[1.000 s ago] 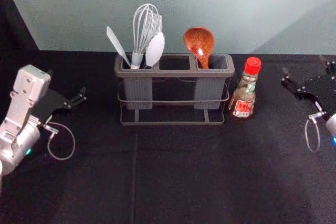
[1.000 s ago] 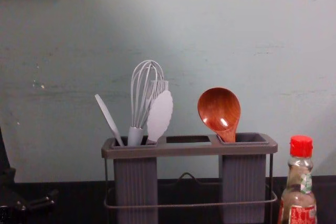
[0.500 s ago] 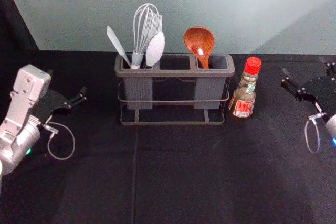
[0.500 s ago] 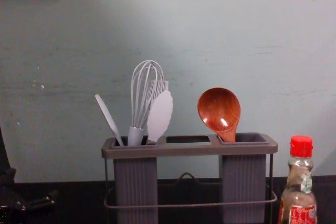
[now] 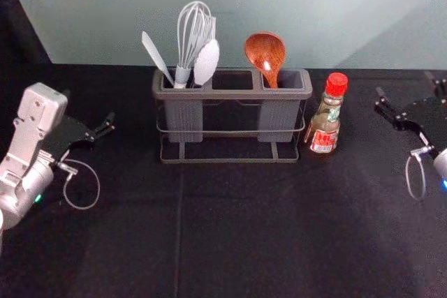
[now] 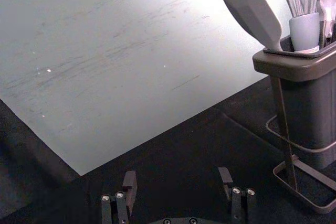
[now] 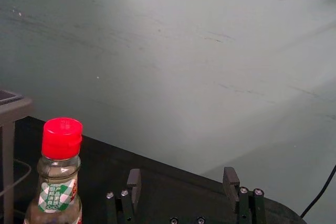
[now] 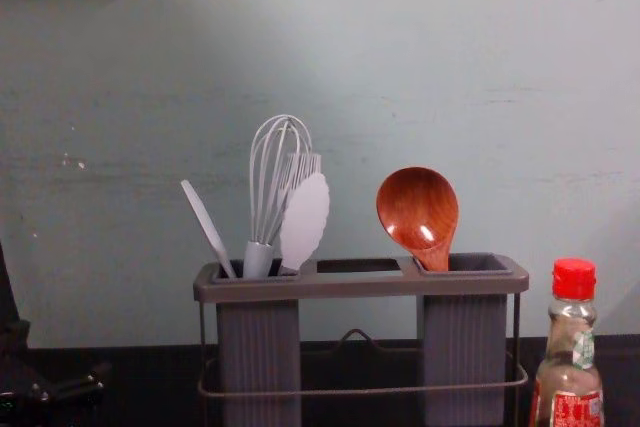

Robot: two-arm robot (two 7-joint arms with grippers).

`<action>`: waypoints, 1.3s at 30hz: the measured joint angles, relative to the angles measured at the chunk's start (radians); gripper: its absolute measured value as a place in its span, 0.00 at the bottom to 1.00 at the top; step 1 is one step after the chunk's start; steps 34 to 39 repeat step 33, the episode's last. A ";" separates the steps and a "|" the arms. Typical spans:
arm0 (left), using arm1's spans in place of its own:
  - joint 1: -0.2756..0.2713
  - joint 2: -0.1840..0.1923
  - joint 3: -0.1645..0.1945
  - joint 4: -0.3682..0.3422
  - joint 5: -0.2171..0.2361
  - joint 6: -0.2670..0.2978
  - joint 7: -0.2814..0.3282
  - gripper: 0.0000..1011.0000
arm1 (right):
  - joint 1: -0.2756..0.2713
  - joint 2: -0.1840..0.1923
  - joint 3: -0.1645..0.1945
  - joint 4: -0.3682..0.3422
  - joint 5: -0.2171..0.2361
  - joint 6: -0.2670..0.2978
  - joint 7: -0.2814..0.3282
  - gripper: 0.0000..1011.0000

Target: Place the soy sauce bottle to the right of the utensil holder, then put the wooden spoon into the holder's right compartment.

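While the holder (image 5: 230,94) partly hides the spoon (image 5: 265,51), left gripper (image 5: 89,107), right gripper (image 5: 404,84) flanking, fingers spread

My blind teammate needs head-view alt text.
Wooden spoon in the right compartment of the utensil holder, pale utensils in the left one; soy sauce bottle upright, right of it; left end effector and right end effector at either side.
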 joint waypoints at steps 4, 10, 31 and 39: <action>0.000 0.000 0.000 0.000 0.000 0.000 0.000 1.00 | 0.000 0.000 0.000 0.000 0.000 0.000 0.000 0.99; 0.000 0.000 0.000 0.000 0.000 0.000 0.000 1.00 | 0.000 0.000 0.000 0.000 0.000 0.000 0.000 0.99; 0.000 0.000 0.000 0.000 0.000 0.000 0.000 1.00 | 0.000 0.000 0.000 0.000 0.000 0.000 0.000 0.99; 0.000 0.000 0.000 0.000 0.000 0.000 0.000 1.00 | 0.000 0.000 0.000 0.000 0.000 0.000 0.000 0.99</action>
